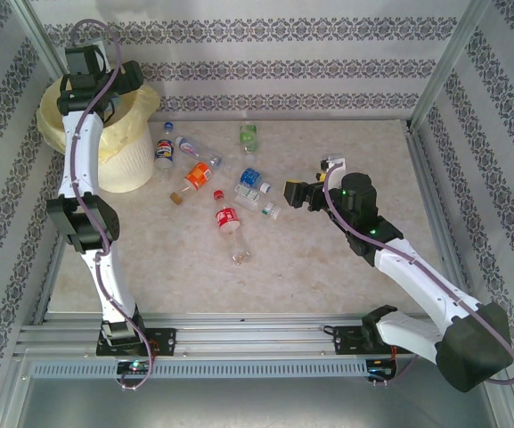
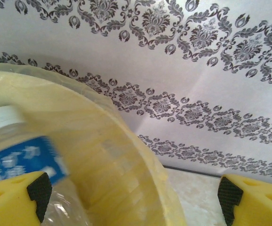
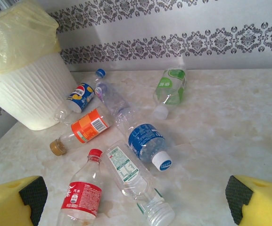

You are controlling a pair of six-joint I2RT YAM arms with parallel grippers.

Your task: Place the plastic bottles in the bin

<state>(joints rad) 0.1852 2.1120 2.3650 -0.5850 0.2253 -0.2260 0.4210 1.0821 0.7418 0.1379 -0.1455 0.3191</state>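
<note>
- Under our wide-open left claw (image 2: 133,195), a blue-labelled bottle (image 2: 20,157) lies inside the bin (image 2: 126,150).
- Ahead of our open right claw (image 3: 136,200), bottles (image 3: 147,141) lie on the marbled tabletop (image 3: 230,127).

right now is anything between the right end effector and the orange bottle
Yes. The white-capped blue bottle and a clear bottle lie side by side between the open right end effector and the orange bottle.
</note>
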